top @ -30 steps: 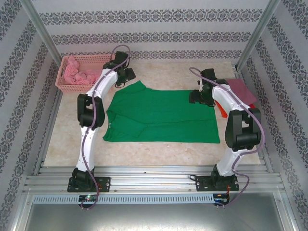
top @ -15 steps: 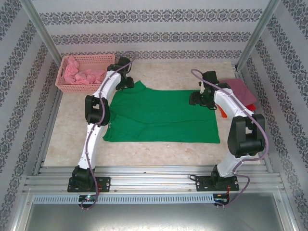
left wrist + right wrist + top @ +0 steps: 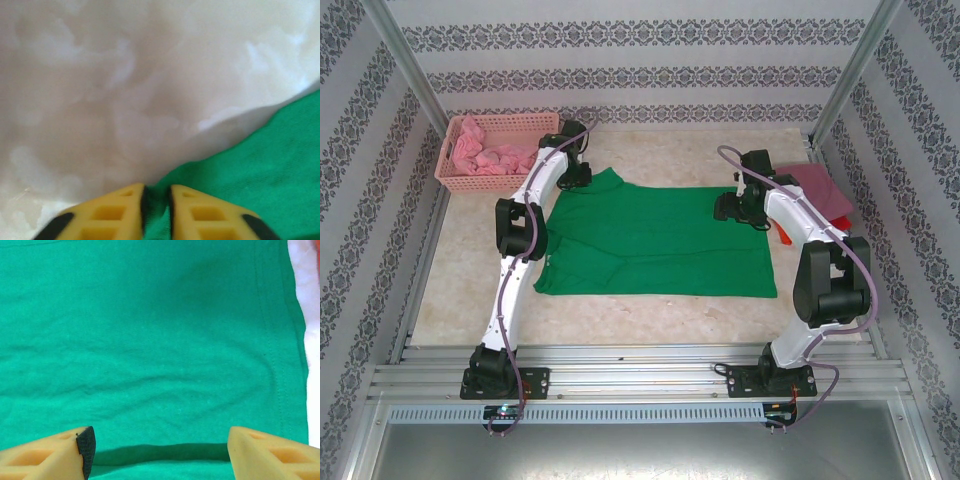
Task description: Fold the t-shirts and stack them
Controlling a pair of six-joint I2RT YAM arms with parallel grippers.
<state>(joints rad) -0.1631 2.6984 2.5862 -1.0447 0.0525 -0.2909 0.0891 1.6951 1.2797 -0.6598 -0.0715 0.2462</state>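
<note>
A bright green t-shirt (image 3: 655, 240) lies spread flat in the middle of the table. My left gripper (image 3: 582, 176) is at the shirt's far left sleeve, and its yellow fingers (image 3: 112, 212) are shut on the green sleeve edge (image 3: 156, 205). My right gripper (image 3: 725, 206) sits low over the shirt's far right edge, open wide, its fingers (image 3: 50, 455) spread above the green cloth (image 3: 150, 340) with nothing pinched. Light pink shirts (image 3: 485, 150) are bunched in the basket. A mauve-pink shirt (image 3: 822, 188) lies on red and orange ones (image 3: 786, 235) at the right.
The pink lattice basket (image 3: 470, 180) stands at the back left corner, just behind my left arm. The folded pile sits against the right wall beside my right arm. Bare marble tabletop (image 3: 620, 310) runs in front of the green shirt, up to the metal rails (image 3: 640, 370).
My left gripper has moved down from beside the basket onto the shirt's far left sleeve and shut on it. The right gripper has barely shifted.
</note>
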